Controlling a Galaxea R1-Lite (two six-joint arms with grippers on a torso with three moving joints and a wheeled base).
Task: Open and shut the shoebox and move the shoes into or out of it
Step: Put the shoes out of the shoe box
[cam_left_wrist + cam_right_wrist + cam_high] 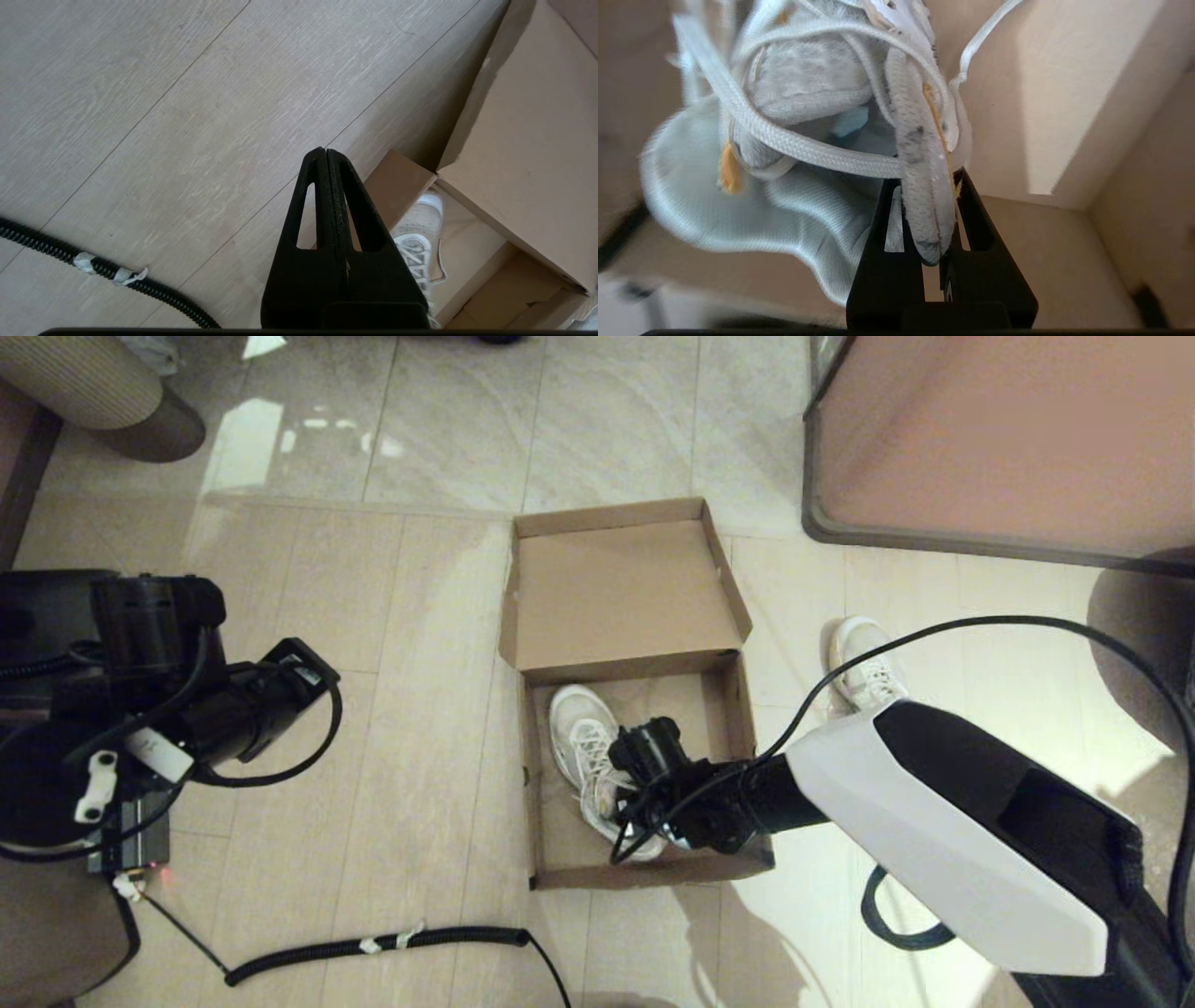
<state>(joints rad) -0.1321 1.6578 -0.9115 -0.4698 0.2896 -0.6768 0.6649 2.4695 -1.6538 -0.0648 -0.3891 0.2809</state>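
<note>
The brown cardboard shoebox (551,845) stands open on the floor, its lid (621,588) folded back away from me. One white mesh sneaker (586,742) is inside the box along its left side. My right gripper (624,814) reaches into the box and is shut on this sneaker (784,154), pinching its grey collar edge (924,205). The other sneaker (866,665) rests on the floor to the right of the box. My left gripper (325,151) is shut on nothing and hangs over the floor left of the box (523,140).
A large pinkish-brown block with a dark rim (999,448) fills the far right. A black coiled cable (373,947) runs across the floor in front of the box. Furniture stands at the far left (103,392).
</note>
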